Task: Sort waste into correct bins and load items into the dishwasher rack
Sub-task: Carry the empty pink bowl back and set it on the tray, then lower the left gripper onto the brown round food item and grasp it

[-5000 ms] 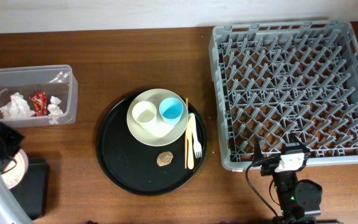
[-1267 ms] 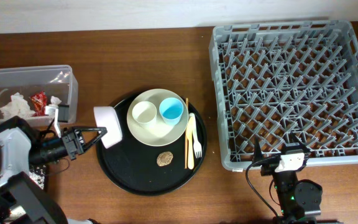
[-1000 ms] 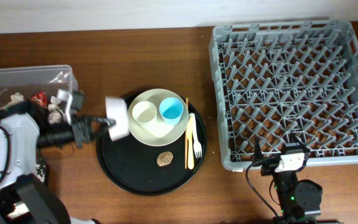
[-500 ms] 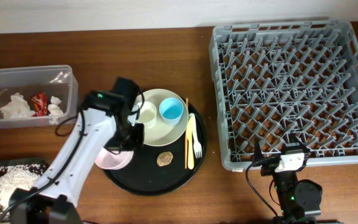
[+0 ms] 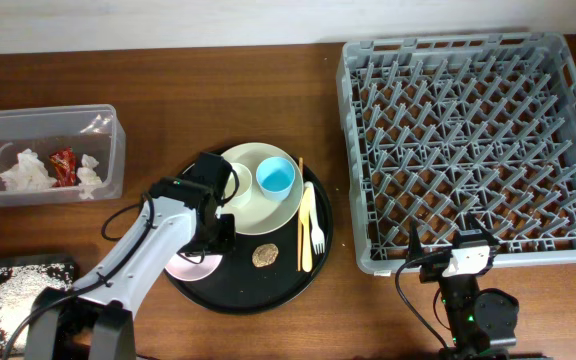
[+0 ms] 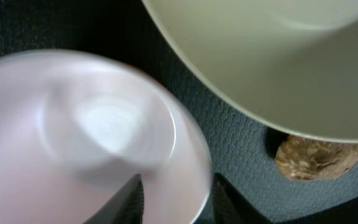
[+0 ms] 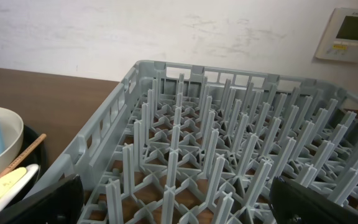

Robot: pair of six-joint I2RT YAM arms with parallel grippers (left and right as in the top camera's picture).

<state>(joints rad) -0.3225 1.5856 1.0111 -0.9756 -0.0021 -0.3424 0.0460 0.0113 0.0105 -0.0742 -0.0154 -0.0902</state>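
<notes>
Overhead first: the left end effector (image 5: 211, 243) hangs over the left part of the round black tray (image 5: 223, 292), directly above the pink bowl (image 5: 186, 264), which sits upright on the tray floor just beside the cream plate (image 5: 256, 207). The blue cup (image 5: 276, 176) and cream cup (image 5: 234, 181) stand on the plate. The fork (image 5: 316, 226) and chopsticks (image 5: 301, 215) lie along the tray's right side. Tissues (image 5: 26, 170) and the red wrapper (image 5: 61, 164) are in the clear tub (image 5: 113, 150) at the desk's left edge, and rice grains (image 5: 8, 280) are in the black bin (image 5: 63, 290) at the near-left corner. The rack (image 5: 468, 140) on the right holds nothing. Judgement: the bowl looks emptied and parked on the tray, within reach of the other arm. Left wrist: the fingers (image 6: 132, 199) stand parted astride the blurred bowl's rim, one inside, one outside, with a gap wider than the rim, so I read this as a release, not a pinch. The brown lump (image 6: 316, 157) lies just beside the plate's edge. Right wrist: the right end effector (image 7: 179, 208) is spread wide and empty, looking across the rack's near-left corner, likely waiting for dishes.
</notes>
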